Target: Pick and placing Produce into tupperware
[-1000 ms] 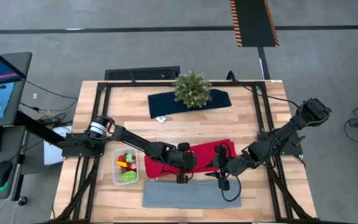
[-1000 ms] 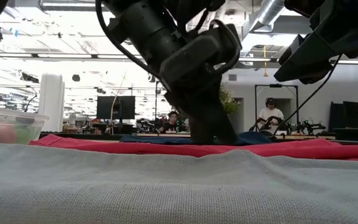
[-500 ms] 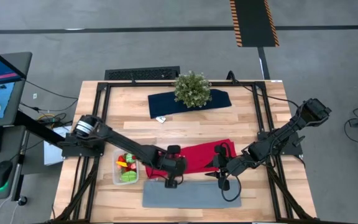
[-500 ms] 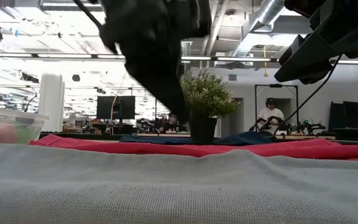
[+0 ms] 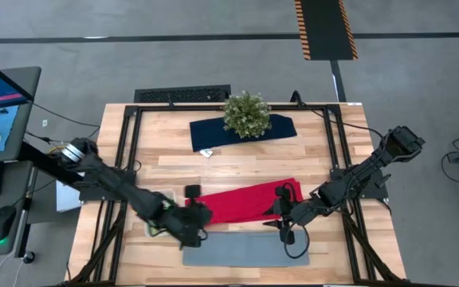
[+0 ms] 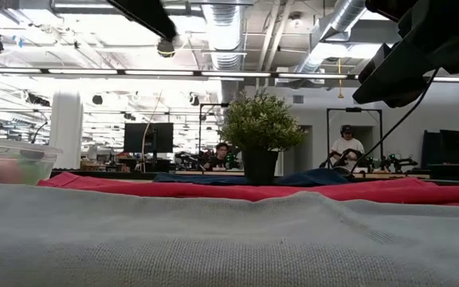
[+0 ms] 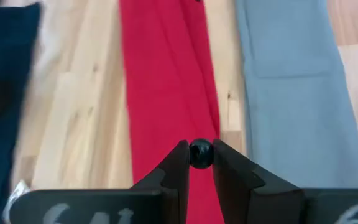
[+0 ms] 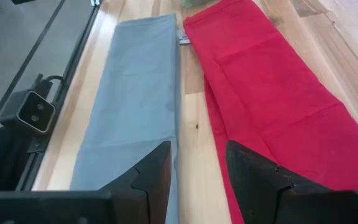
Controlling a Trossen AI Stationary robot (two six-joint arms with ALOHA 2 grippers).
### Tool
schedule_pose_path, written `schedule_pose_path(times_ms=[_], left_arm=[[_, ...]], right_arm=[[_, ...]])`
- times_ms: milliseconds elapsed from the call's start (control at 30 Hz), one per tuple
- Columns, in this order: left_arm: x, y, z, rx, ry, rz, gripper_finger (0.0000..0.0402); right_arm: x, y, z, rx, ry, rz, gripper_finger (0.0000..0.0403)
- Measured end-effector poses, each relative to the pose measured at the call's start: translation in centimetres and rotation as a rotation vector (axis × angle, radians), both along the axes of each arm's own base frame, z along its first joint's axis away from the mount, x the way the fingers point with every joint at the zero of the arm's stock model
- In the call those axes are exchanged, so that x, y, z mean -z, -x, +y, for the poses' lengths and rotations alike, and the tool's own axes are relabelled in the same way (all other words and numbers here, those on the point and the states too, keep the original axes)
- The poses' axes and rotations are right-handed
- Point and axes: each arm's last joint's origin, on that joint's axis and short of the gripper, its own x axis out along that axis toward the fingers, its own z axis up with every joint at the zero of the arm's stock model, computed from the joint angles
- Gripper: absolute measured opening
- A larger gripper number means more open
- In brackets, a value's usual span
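I see a smooth wood table, a soft red cloth, a fuzzy grey mat, a clear plastic tupperware, and one shiny dark berry.

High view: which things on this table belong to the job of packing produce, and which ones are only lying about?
Belong to the job:
- dark berry, pinched in the left gripper
- clear tupperware, with produce inside
- right gripper, open, waiting near the red cloth

Only lying about:
- red cloth
- grey mat
- navy cloth
- potted plant
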Motion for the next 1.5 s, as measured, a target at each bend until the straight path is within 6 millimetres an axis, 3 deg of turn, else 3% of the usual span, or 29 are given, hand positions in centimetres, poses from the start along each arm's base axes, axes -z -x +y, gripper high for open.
schedule_pose_path(times_ms=[267,467,600,800,967,1233,1367,1500], left_arm=[[0.7,7.5,0.7,-0.128,0.073,-0.087,0.0048],[4.1,12.9,2.9,-0.288,0.194,-0.046,0.0048],[6.8,15.2,4.1,-0.383,0.308,0.019,0.0048],[9.3,16.4,4.5,-0.482,0.395,0.05,0.0057],[10.1,16.7,4.9,-0.519,0.394,0.048,0.0121],[8.7,15.8,4.1,-0.386,0.338,-0.038,0.0245],[7.4,15.3,3.7,-0.328,0.298,-0.074,0.0268],[6.4,14.6,2.8,-0.273,0.33,-0.16,0.0272]], right_arm=[[0.3,-0.2,0.1,0.002,-0.003,-0.004,0.0176],[1.0,-0.6,-0.1,0.015,0.01,0.016,0.0176],[1.8,-1.2,-0.3,0.031,0.018,0.03,0.0176],[2.3,-1.8,-0.7,0.041,0.011,0.032,0.0176],[2.2,-1.9,-0.8,0.035,0.001,0.028,0.0176],[2.1,-1.9,-0.7,0.03,0.001,0.016,0.0176],[1.6,-2.7,-1.3,0.04,0.067,-0.021,0.0175],[0.7,-3.4,-2.0,0.086,-0.038,-0.018,0.0176]])
